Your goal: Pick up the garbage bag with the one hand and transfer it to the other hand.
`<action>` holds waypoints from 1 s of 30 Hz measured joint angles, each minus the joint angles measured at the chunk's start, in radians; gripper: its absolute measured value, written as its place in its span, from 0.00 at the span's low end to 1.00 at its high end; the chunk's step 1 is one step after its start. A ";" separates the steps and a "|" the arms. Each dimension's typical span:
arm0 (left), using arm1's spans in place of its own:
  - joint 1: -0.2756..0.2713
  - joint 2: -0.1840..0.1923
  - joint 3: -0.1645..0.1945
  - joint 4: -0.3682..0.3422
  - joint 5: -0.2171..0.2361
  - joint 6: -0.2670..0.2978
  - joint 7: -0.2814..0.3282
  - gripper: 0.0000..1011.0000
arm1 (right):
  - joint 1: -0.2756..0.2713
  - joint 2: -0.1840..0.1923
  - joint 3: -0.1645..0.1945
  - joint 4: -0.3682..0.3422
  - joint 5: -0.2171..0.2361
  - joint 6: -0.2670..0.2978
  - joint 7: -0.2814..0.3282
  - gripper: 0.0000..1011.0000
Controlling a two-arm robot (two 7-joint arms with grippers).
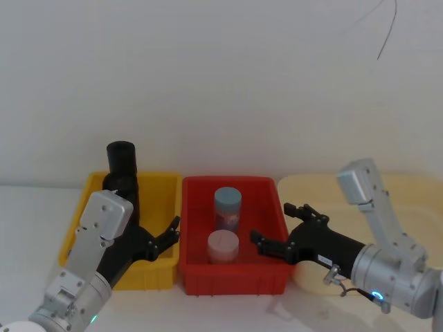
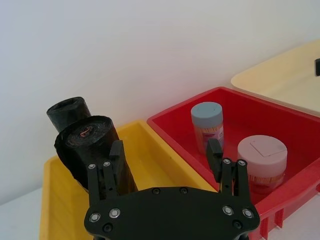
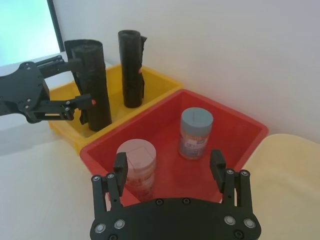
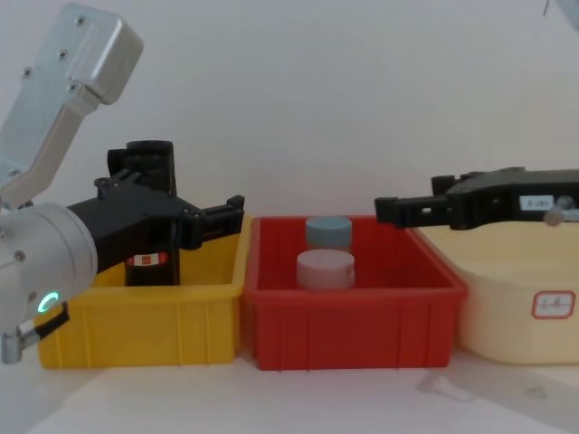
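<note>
**Bag not lifted, both claws released**

Bag (image 3: 92, 75): stands upright in the yellow bin (image 4: 136, 316), with a red-and-white band low on its side. Behind it, nearer to the wall, a roll (image 3: 131, 65), also upright.

Left gripper (image 2: 166, 150): hovers over the yellow bin at the height of the bag's upper half, fingers (image 2: 116, 152) spread wide, grasps nothing. Bag right at one finger; touching or not, cannot tell.

Right gripper (image 1: 271, 223): hangs above the right edge of the red bin (image 4: 353, 316), points toward the left gripper, fingers also spread, holds nothing. Well apart from the bag.

In the red bin: a blue-lid jar (image 1: 228, 204) at the back, a pink-lid jar (image 1: 223, 245) in front of it. Right of the red bin, a cream tub (image 4: 507, 280).
</note>
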 joint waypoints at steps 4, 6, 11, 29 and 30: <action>0.000 0.000 0.000 0.000 0.000 0.000 0.000 0.99 | 0.024 -0.012 -0.021 0.022 -0.010 0.006 0.000 0.99; 0.000 0.000 0.000 0.000 0.000 0.000 0.000 0.99 | 0.037 -0.020 -0.034 0.036 -0.015 0.009 0.000 0.99; 0.000 0.000 0.000 0.000 0.000 0.000 0.000 0.99 | 0.064 -0.038 -0.053 0.064 -0.018 0.018 0.002 0.99; 0.000 0.000 0.000 0.000 0.000 0.000 0.000 0.99 | 0.137 -0.097 -0.099 0.146 0.020 0.061 0.034 0.99; 0.000 0.000 0.000 0.000 0.000 0.000 0.000 0.99 | 0.141 -0.099 -0.101 0.150 0.020 0.061 0.034 0.99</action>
